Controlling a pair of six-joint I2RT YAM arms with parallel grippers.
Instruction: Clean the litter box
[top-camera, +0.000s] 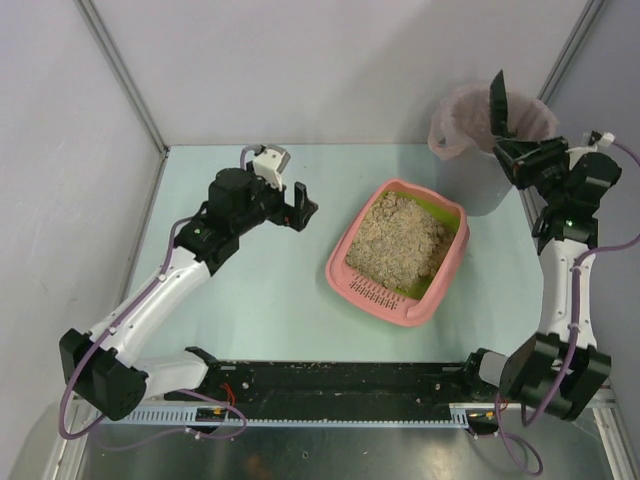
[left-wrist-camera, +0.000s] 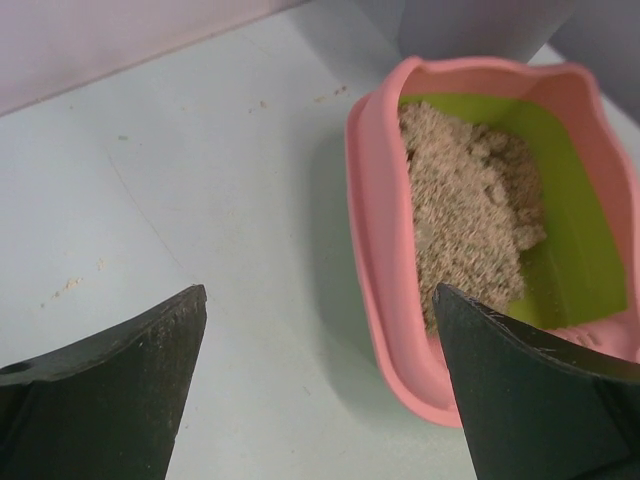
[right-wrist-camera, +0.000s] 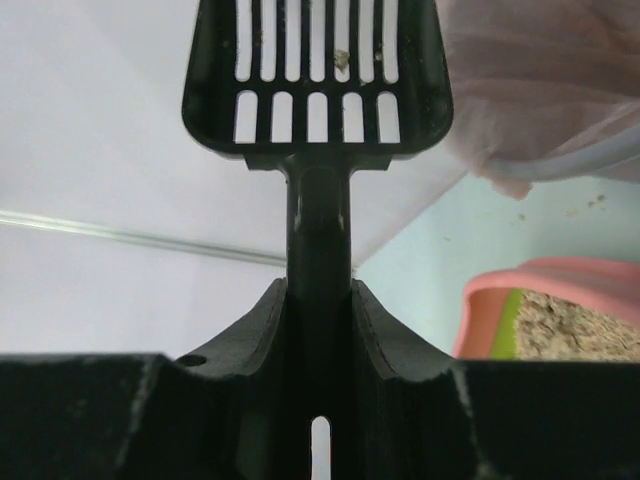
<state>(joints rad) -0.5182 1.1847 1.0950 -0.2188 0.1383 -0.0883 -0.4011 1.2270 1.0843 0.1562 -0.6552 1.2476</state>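
Note:
The pink litter box (top-camera: 345, 262) sits mid-table, tilted, with a yellow-green lining and beige litter (top-camera: 400, 238). It also shows in the left wrist view (left-wrist-camera: 372, 210) and at the lower right of the right wrist view (right-wrist-camera: 480, 310). My left gripper (top-camera: 303, 207) is open and empty, just left of the box. My right gripper (top-camera: 519, 159) is shut on the handle of a black slotted scoop (right-wrist-camera: 318, 70), held up by the bucket at the far right. A small crumb sits on the scoop's slots.
A grey bucket lined with a pinkish bag (top-camera: 470, 120) stands at the back right corner, also in the right wrist view (right-wrist-camera: 545, 90). A few litter crumbs (left-wrist-camera: 68, 287) lie on the table. Walls enclose the back and sides.

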